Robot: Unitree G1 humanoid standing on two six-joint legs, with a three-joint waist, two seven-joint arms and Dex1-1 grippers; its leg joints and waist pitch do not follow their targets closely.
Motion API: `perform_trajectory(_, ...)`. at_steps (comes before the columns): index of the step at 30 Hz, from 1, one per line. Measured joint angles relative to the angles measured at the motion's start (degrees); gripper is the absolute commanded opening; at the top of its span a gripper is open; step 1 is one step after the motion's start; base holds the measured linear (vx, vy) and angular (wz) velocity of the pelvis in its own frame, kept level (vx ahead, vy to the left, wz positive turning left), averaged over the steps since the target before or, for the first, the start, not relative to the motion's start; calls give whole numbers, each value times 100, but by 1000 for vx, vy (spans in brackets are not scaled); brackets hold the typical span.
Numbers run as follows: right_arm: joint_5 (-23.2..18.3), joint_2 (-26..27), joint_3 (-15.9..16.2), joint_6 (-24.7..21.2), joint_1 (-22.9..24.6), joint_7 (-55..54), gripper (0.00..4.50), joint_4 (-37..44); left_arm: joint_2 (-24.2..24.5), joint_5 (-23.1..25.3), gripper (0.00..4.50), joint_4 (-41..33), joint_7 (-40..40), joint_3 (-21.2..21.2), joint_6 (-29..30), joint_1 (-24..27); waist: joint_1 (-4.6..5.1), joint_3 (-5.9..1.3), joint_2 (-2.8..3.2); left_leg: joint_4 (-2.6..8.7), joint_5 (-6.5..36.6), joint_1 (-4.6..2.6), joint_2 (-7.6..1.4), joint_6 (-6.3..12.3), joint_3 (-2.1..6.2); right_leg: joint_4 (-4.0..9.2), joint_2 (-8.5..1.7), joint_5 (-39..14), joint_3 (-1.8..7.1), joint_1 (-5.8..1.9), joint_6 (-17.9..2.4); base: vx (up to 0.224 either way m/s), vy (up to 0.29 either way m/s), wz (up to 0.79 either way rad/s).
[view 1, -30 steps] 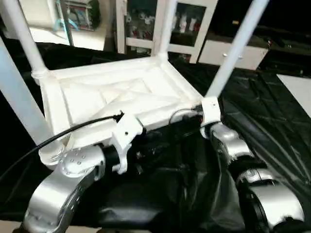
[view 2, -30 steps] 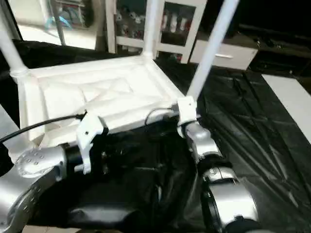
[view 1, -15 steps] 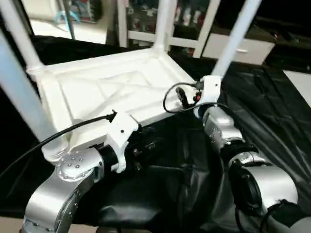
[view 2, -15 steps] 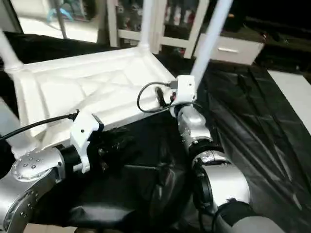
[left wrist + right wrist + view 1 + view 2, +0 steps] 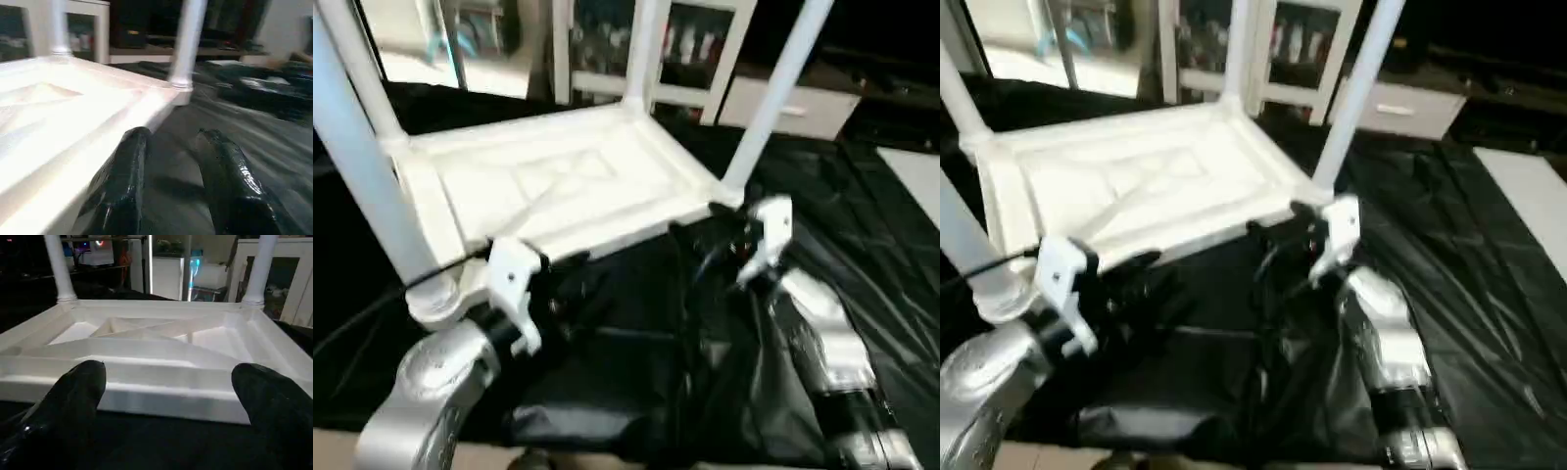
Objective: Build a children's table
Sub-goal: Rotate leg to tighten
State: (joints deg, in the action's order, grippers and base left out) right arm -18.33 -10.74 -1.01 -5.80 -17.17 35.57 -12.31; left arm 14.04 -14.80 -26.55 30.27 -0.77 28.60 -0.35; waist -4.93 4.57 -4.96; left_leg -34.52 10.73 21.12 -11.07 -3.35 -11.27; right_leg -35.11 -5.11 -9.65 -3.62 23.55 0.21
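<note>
Left eye view shows the white plastic rectangular tabletop (image 5: 558, 191) lying upside down on the black crinkled plastic sheet (image 5: 862, 225), its X-ribbed underside facing up and four long white tube legs standing up from the corner sockets: the near-left leg (image 5: 367, 162), the far-left leg (image 5: 357, 69), the far-right leg (image 5: 646, 49) and the near-right leg (image 5: 773, 98).

Just ahead of the left gripper (image 5: 178, 196), the near long edge of the tabletop runs beside its left finger (image 5: 124, 186), which lies close against that rim; nothing sits between the two fingers, which stand partly apart over the sheet. The right gripper (image 5: 171, 401) has its two black fingers spread wide, and the same long rim stretches across just beyond their tips, with the ribbed panel and two legs farther out. It holds nothing either.

As a judgement, assembly looks nearly complete: all four legs appear seated in their sockets. How firmly each is pressed home cannot be told. What seems left is turning the table over onto its legs, for which both grippers would need a hold on the rim or the legs.
</note>
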Motion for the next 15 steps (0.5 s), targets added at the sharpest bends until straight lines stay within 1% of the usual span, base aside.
perform_trajectory(4,-227,-18,70,-393,215,-33,450,553,-24,-1,184,119,-36,-11,-92,-33,16,-1,5,-1,0,-2,2,0,8,16,0,0,-5,0,1,0,0,0)
perform_trajectory(6,-445,-110,154,-668,350,76,450,907,-49,-41,184,225,28,4,-139,-57,9,-3,11,-1,0,-2,5,0,8,25,-1,0,-4,-1,1,0,0,0)
perform_trajectory(11,-591,-303,301,-1047,549,489,450,1197,-6,-173,184,582,274,70,-288,-152,-23,-13,16,-1,0,-4,7,0,9,26,-1,0,-1,-13,1,0,0,0)
perform_trajectory(12,-631,-393,377,-1132,600,635,450,1245,25,-296,184,662,434,67,-292,-173,-23,-16,17,-1,0,-4,7,0,9,26,-2,1,0,-16,1,0,0,0)
perform_trajectory(15,-717,-567,471,-1312,699,946,450,1311,163,-629,184,718,855,65,-254,-160,-16,-19,15,-1,0,-4,7,0,9,24,-2,3,0,-17,-1,0,0,0)
